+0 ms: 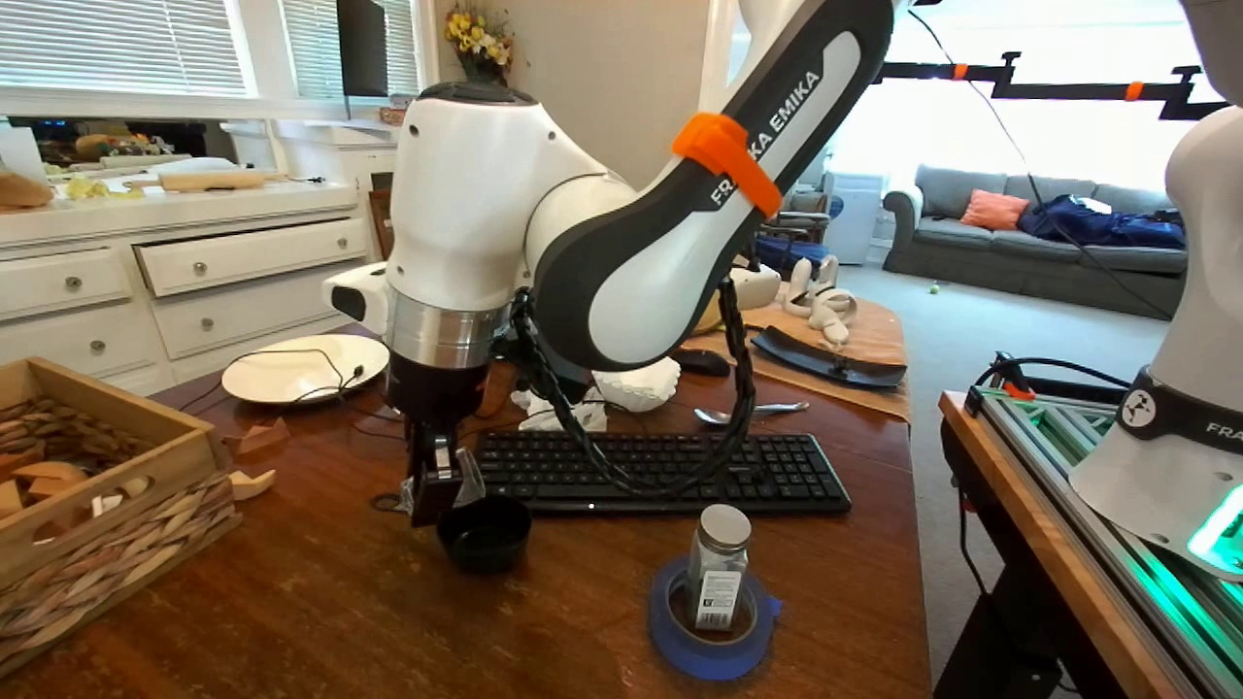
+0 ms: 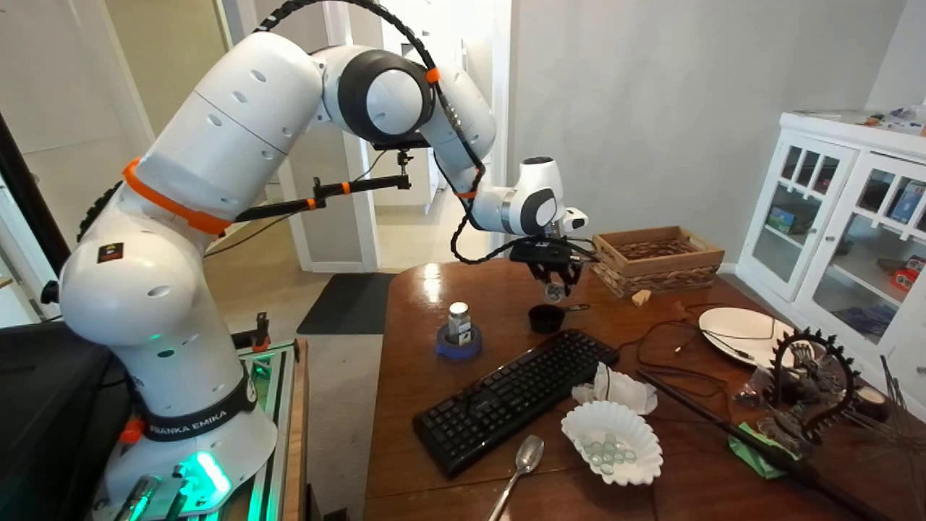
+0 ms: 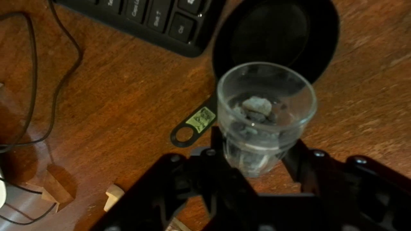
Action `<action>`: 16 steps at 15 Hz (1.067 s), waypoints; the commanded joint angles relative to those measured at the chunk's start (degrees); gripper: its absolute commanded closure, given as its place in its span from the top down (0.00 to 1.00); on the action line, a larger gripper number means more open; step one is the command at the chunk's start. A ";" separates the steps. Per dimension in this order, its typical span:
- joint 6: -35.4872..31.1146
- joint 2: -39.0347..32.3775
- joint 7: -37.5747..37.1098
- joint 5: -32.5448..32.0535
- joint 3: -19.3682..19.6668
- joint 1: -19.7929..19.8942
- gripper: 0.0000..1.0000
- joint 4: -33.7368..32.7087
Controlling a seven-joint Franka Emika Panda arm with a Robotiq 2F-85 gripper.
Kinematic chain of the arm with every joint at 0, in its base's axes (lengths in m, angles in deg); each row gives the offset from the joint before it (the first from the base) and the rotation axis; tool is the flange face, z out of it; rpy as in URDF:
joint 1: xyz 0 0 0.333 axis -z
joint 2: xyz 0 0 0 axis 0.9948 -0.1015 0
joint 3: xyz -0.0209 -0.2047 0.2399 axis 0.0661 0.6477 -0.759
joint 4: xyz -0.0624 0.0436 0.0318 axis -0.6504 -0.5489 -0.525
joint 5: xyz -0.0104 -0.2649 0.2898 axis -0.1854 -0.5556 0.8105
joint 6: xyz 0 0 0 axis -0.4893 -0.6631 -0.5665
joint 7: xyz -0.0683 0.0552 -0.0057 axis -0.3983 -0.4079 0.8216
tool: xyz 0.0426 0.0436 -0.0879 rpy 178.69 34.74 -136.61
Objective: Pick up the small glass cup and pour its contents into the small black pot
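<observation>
A: What crowds the small black pot (image 1: 484,546)?

B: The keyboard (image 2: 506,401), one corner just beside it. A jar (image 1: 721,573) stands upright in a blue tape roll (image 1: 709,662), nearer the table (image 1: 388,621) edge that faces the robot's base (image 2: 242,445). Across from that edge, past the pot, sits a woven basket (image 2: 673,278); a fluted white bowl (image 2: 611,418) and a spoon (image 2: 530,454) lie on the keyboard's other side.

A: Any writing?

B: FRANKA EMIKA on the base band (image 2: 188,425); Ctrl and Shift on the keys (image 3: 181,27). The label (image 3: 200,119) on the pot's handle (image 3: 210,103) is blurred, the jar's print too small.

A: And the gripper (image 3: 257,146)?

B: Clamped on the small glass cup (image 3: 263,136), with grey stony bits (image 3: 257,110) inside. It's up off the table, on the pot's handle side, hiding part of the pot in the wrist view.

A: Which way does the cup point?

B: It looks tilted. Its long axis runs from the bottom, between the fingers (image 3: 297,160), to the mouth on the pot's side; how steep, I can't tell.
</observation>
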 commanded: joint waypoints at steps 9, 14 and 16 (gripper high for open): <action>-0.79 0.74 -1.54 -0.88 2.05 -1.94 0.22 0.59; -4.72 2.44 -5.05 -1.40 4.27 -4.00 0.22 3.90; -7.47 3.27 -7.38 -1.70 5.64 -5.20 0.22 6.05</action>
